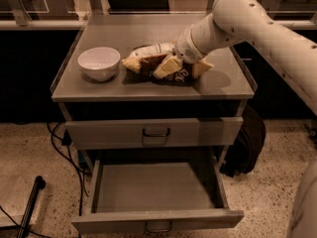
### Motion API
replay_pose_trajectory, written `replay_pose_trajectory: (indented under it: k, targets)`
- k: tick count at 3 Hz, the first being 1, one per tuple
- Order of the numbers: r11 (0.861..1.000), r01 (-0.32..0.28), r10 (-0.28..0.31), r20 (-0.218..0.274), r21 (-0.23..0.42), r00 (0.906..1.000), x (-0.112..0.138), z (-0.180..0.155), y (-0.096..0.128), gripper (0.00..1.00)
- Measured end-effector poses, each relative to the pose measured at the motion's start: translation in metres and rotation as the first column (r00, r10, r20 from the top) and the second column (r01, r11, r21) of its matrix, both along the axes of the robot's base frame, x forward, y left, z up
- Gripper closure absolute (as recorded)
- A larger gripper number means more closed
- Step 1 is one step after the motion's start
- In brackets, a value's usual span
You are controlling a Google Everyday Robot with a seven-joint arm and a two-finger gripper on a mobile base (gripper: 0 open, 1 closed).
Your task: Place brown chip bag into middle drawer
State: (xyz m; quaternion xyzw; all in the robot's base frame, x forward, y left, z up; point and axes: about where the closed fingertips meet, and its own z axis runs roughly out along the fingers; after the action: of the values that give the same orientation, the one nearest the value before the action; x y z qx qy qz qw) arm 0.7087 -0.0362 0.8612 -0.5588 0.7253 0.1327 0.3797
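Grey metal cabinet, one worktop (pixel 148 90), seen from the front and above

On the worktop, two things:
- one white bowl (pixel 99 62), left side, upright, nothing seen in it
- one brown chip bag (pixel 144 63), centre to right, lying flat; dark glossy body, tan ends, whitish patch on the far side. Near the bowl but apart from it

One arm (pixel 237 19), pale and thick, reaches in from the upper right and slopes down to the bag. One pincer (pixel 171 66), low over the middle of the bag and seemingly against it. Whether it is apart, together or clamped on the bag: cannot tell, since its pale parts blend with the bag's tan ends

Drawers counted: two
- upper drawer front (pixel 109 132), pushed in flush, dark loop handle at centre
- middle drawer (pixel 124 221), below it, pulled well out; shallow grey tray with a bare floor, flat front panel, small pale loop handle at the bottom edge

The bag is on the worktop, not in the middle drawer

Floor: speckled pale stone. Dark cables (pixel 64 148) trail down beside the cabinet's left side. One black rod (pixel 29 205) lies at lower left. One dark rounded bag (pixel 247 143) leans by the cabinet's right side
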Motion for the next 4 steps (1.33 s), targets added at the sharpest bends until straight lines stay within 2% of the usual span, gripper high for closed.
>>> replay_pose_trajectory:
  k: [2,3,4]
  targets:
    - [1.000,0.000,0.000,0.000,0.000,1.0000,0.0000,-0.0002,0.0002,0.89]
    - [1.000,-0.001,0.001,-0.001,0.001,1.0000,-0.0001,-0.0003,0.0004,1.00]
    - [0.999,-0.016,0.016,-0.012,0.047,0.9998,-0.0098,0.0078,-0.0036,1.00]
